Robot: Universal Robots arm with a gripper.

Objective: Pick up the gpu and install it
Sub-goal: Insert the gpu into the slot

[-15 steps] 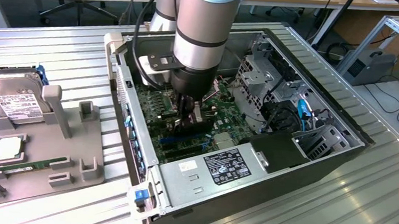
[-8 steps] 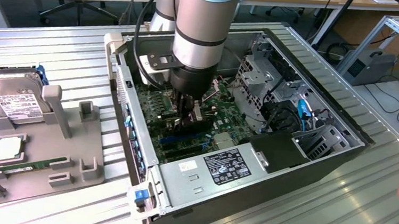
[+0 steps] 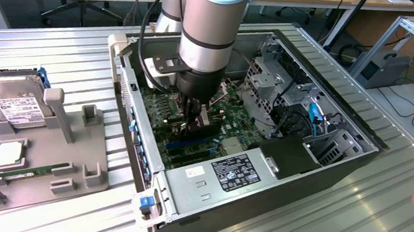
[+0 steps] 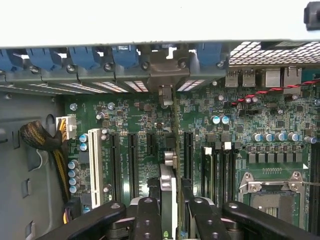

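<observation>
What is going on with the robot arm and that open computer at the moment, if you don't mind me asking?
The robot's gripper is down inside the open computer case, holding the gpu edge-on between its fingers over the motherboard, roughly in line with the expansion slots. On the grey holder at the exterior view's left sit a hard drive, a memory stick and a processor chip.
</observation>
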